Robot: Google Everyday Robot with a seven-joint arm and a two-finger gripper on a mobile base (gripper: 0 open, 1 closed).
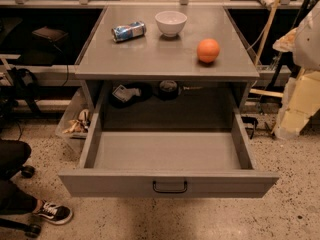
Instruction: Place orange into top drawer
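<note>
Pale blurred gripper [292,39] cut off at 2 o'clock edge, its state impossible to tell, small round orange fruit [208,50] at its 9 o'clock, apart, wide grey top drawer [115,183] open

Pale, rounded gripper body and yellowish fingers visible, at far R edge, upper half of view, cut off by the frame. Sits raised and off to the side, touching nothing that can be seen. No joint or wrist made out. Tool partly in view, i.e. fingers just inside R edge.
</note>
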